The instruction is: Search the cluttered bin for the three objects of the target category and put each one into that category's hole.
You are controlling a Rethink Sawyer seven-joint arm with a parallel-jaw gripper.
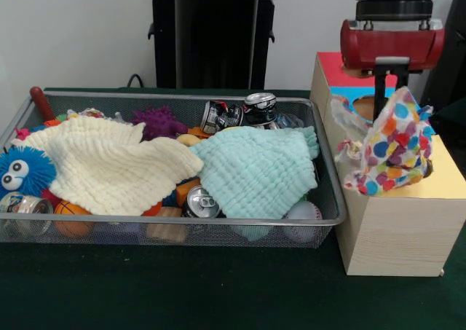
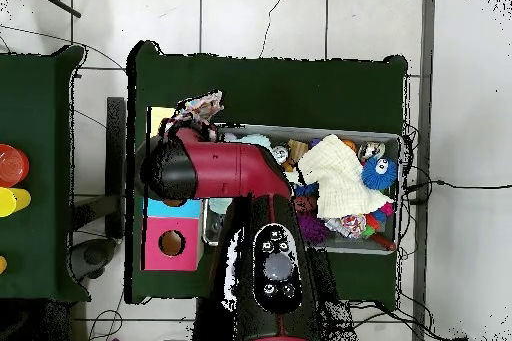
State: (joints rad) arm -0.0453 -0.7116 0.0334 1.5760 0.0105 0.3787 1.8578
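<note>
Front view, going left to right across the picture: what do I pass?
Blue fuzzy ball with eyes → cream waffle cloth → mint-green waffle cloth, all in the bin → confetti cloth hanging from the gripper above the box's yellow top.

Even, soft indoor light, both views.
Cans glint faintly; dim shade under the box (front view slightly soft throughout).
</note>
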